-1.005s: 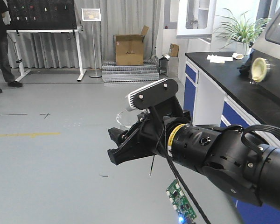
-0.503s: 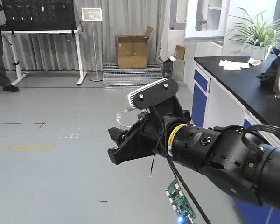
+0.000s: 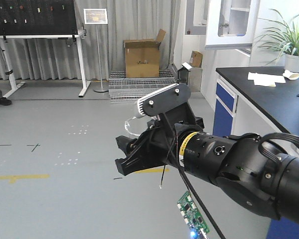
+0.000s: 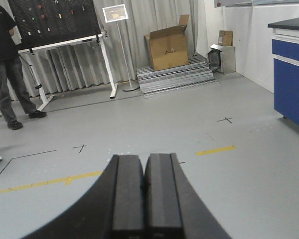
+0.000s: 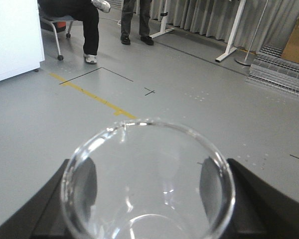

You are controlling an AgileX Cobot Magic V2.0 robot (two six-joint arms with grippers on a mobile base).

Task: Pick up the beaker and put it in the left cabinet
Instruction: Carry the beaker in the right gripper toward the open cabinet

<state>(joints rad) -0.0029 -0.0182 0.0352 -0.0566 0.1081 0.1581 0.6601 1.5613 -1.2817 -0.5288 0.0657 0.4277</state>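
Observation:
The beaker [image 5: 148,179], clear glass and empty, fills the lower part of the right wrist view, with its flared rim facing the camera. My right gripper [image 5: 148,201] is shut on it, one black finger pressed on each side of the glass. In the front view the same gripper [image 3: 118,155] hangs in mid-air above the floor, and the beaker's rim [image 3: 131,125] shows just above its fingers. My left gripper [image 4: 143,167] is shut with nothing between its pads, also above the grey floor. The left cabinet is partly in view at the upper right of the front view.
A black-topped counter with blue doors [image 3: 261,87] runs along the right, carrying a potted plant [image 3: 291,42]. At the back are a cardboard box [image 3: 142,52] on a metal grating [image 3: 139,78], a sign stand [image 3: 97,17] and a pegboard table [image 3: 35,30]. A person [image 4: 5,64] stands far left.
The background has spread outward in the front view: the counter and plant moved right, and the person at far left has nearly left the frame. My right arm holds the beaker as before.

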